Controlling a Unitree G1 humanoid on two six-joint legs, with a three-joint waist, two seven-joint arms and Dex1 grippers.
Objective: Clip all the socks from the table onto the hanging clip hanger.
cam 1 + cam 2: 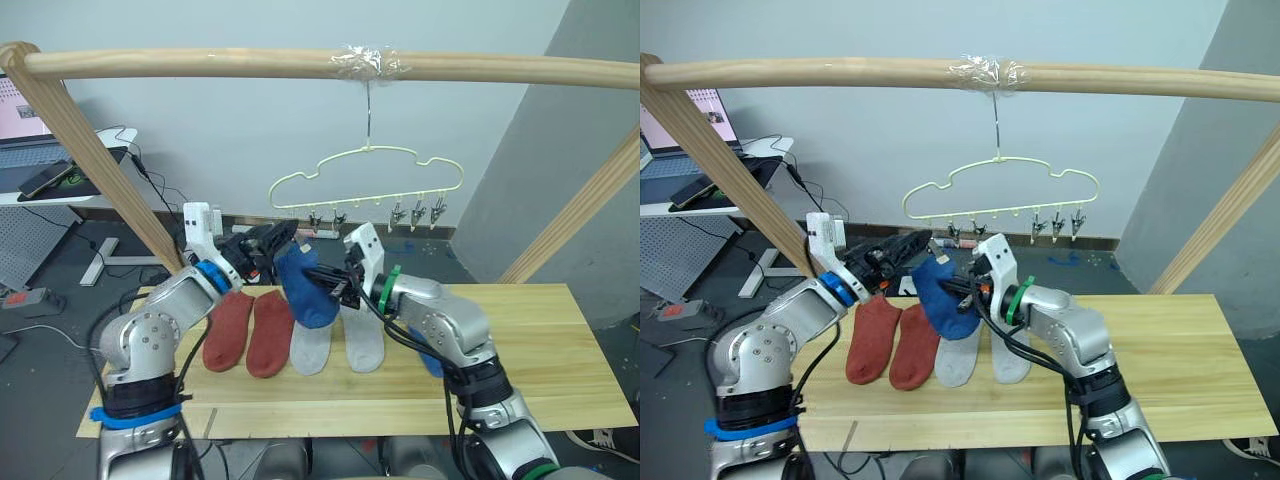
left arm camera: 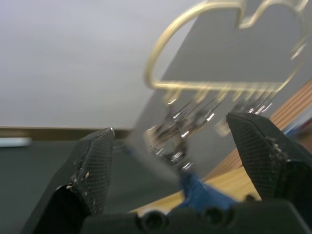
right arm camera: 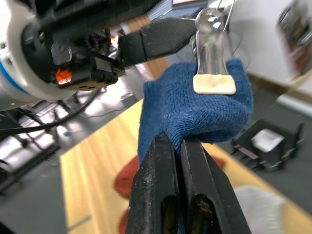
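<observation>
While the right gripper (image 3: 180, 146) has its jaws pressed together on a fold of a blue sock (image 1: 305, 290), that sock hangs lifted off the table (image 1: 540, 350), its top edge just beyond the fingertips and its body drooping below them. In the right wrist view a metal clip (image 3: 210, 34) with a pale pad (image 3: 213, 84) bites the sock's upper edge, a little past the closed jaws, and a black finger (image 3: 161, 39) of the other arm reaches in beside that clip.

The left gripper (image 2: 175, 146) has its jaws wide apart. Between and beyond its fingertips lie the row of clips (image 2: 190, 122) and the yellow wire of the hanger (image 1: 368, 178), with a bit of blue sock showing low between the fingers. In the head views this gripper sits just beside the sock's top, opposite the right gripper, the sock between the two.

The hanger hangs by its hook from a wooden pole (image 1: 200, 65), above and behind both grippers.

Below the grippers, four socks lie side by side on the table: two red ones (image 1: 250, 330) under the left gripper and two grey ones (image 1: 340, 345) under the right. Another patch of blue (image 1: 430, 362) shows behind the right forearm, mostly hidden.
</observation>
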